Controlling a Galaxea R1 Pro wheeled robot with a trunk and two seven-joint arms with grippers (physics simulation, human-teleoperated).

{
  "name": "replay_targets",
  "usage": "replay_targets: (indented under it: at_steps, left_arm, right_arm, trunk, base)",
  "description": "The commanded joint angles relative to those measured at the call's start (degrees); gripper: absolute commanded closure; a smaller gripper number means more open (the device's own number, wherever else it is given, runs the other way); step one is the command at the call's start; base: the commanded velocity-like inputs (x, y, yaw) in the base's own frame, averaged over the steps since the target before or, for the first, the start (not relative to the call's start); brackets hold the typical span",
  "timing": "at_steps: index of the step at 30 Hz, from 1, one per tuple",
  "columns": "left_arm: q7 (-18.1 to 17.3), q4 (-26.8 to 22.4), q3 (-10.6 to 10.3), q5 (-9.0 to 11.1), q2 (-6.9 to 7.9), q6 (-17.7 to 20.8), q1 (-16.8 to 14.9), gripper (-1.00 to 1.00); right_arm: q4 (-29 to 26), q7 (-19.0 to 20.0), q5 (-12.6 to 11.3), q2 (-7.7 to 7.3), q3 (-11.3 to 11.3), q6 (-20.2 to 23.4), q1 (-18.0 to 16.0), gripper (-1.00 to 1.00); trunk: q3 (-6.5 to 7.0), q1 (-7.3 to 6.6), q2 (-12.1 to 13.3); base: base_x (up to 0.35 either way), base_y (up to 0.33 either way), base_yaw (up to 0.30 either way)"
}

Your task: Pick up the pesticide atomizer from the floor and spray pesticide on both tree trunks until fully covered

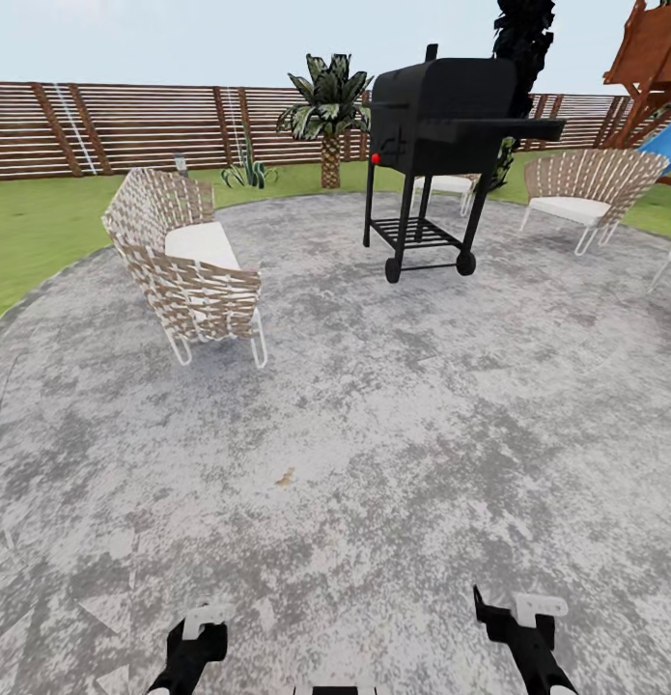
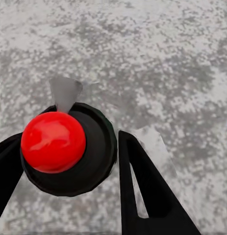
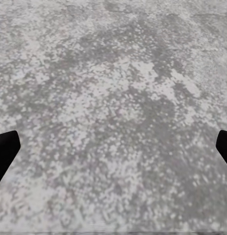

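In the left wrist view the pesticide atomizer (image 2: 53, 141), a black bottle seen from above with its round red cap, sits between the two black fingers of my left gripper (image 2: 69, 149), which is shut on it above the grey speckled floor (image 1: 403, 434). In the head view my left gripper (image 1: 192, 649) is low at the bottom edge. My right gripper (image 1: 524, 637) is open, its fingertips (image 3: 4, 152) spread wide over bare paving. A tree's dark jagged leaf clump (image 1: 524, 37) rises behind the grill; its trunk is hidden.
A black grill on wheels (image 1: 433, 145) stands ahead on the paving. A woven bench (image 1: 185, 261) is at the left and woven chairs (image 1: 586, 193) at the right. A palm-like plant (image 1: 327, 111) and the slatted fence (image 1: 113, 125) line the lawn behind.
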Motion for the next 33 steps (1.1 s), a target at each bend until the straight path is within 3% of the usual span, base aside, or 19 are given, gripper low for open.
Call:
replay_targets:
  at_steps: [1, 16, 33]
  left_arm:
    - [0.04, 0.36, -0.01, -0.03, 0.02, -0.41, 0.01, 1.0]
    - [0.1, 3.27, 0.11, 0.07, -0.07, -2.08, 0.07, 1.0]
    - [0.1, 3.82, 0.06, 0.07, -0.07, -2.19, 0.11, 1.0]
  right_arm:
    - [0.21, -0.01, -0.01, 0.0, 0.0, 0.0, 0.0, -1.0]
    - [3.1, 0.02, -0.05, 0.09, 0.0, 0.0, 0.0, -1.0]
    - [4.9, 0.06, -0.08, 0.09, 0.0, 0.0, 0.0, -1.0]
  trunk:
    - [0.0, 0.0, 0.0]
    - [0.0, 0.0, 0.0]
    - [0.0, 0.0, 0.0]
  base:
    - [0.0, 0.0, 0.0]
    - [-0.014, -0.001, -0.26]
    - [-0.271, -0.153, -0.3]
